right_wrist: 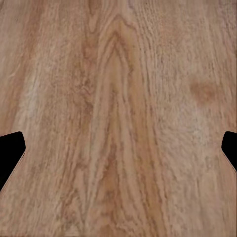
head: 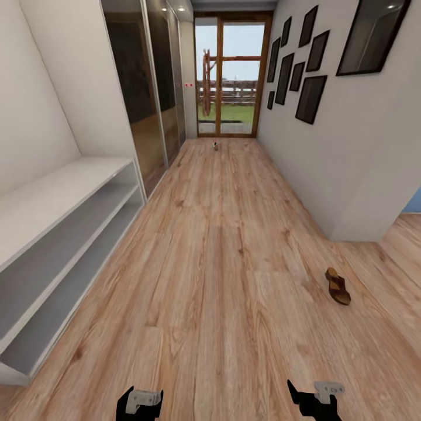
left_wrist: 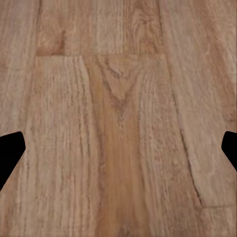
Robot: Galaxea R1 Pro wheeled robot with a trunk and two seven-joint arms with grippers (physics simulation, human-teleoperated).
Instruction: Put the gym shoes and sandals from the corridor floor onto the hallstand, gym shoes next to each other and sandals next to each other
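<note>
Search/approach step, nothing picked up yet. One sandal (head: pixel 338 286) lies on the corridor floor (head: pixel 222 263) at near right, by the wall corner; a small object far down the corridor (too small to identify) sits near the glass door (head: pixel 225 76). The hallstand (head: pixel 64 234) runs along the left, shelves bare. Left gripper (head: pixel 139 404) and right gripper (head: pixel 316 400) hang low, both spread wide and holding nothing. Next move probably: turn right, drive to the sandal, lower the right arm.
</note>
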